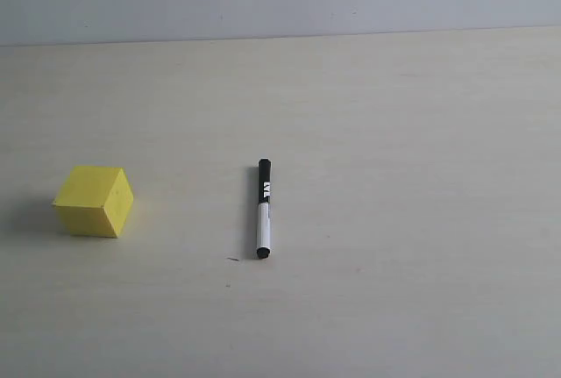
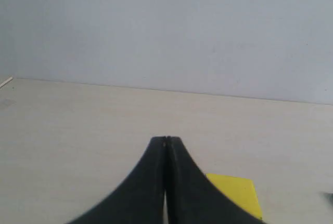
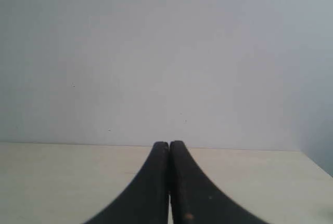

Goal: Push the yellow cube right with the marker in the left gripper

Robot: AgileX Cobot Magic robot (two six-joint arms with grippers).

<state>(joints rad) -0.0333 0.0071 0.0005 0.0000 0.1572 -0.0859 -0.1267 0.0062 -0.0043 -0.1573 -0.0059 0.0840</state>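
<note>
The yellow cube [image 1: 94, 201] sits on the pale table at the left. The marker [image 1: 263, 209] lies flat near the middle, black half pointing away, white barrel towards the front, well right of the cube. Neither arm shows in the exterior view. In the left wrist view my left gripper [image 2: 166, 140] is shut with nothing between its jaws, and a corner of the yellow cube [image 2: 237, 192] peeks out beside one finger. The right gripper [image 3: 169, 144] is shut and empty, facing the wall; no task object shows there.
The light wooden table [image 1: 394, 132] ends at a grey-white wall at the back. A small dark speck [image 1: 233, 260] lies just left of the marker's near tip. The table's corner [image 3: 307, 156] shows in the right wrist view.
</note>
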